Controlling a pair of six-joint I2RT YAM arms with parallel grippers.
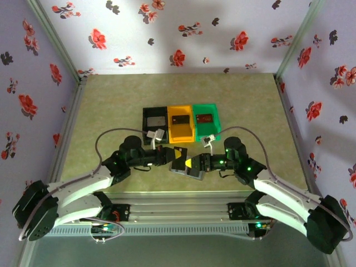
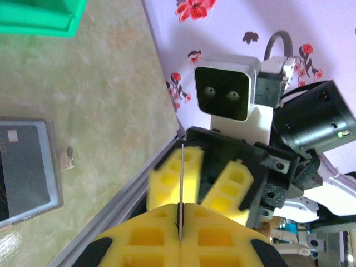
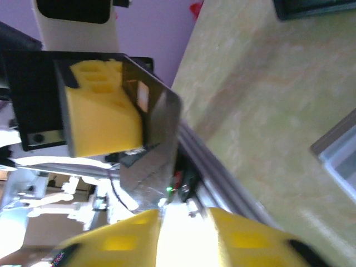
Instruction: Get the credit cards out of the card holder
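Worktop (image 1: 111,111) of mottled olive is carrying everything, with flowered walls (image 1: 167,33) standing round it. The left arm (image 1: 78,189) and the right arm (image 1: 278,192) are reaching inward from the near edge, their wrists meeting just in front of a row of three bins. The black bin (image 1: 149,114), the orange bin (image 1: 180,135) and the green bin (image 1: 216,127) are sitting side by side, touching.

The card holder (image 1: 192,174) is lying flat on the worktop just on the near side of the orange bin, beneath the two claws. In the left wrist view one grey panel of it is showing a tucked card (image 2: 25,172), dark in colour.

The left claw (image 2: 179,217) is pinching the held credit card (image 3: 159,114), a dark one, by one end and carrying it roughly flat above the worktop, clear of the holder. The right claw (image 3: 186,225) is facing it with yellow fingers spread apart. Whether they are touching the card cannot be told.

One dark card (image 1: 179,119) is lying in the orange bin, and a reddish-brown card (image 1: 204,118) is lying in the green bin.
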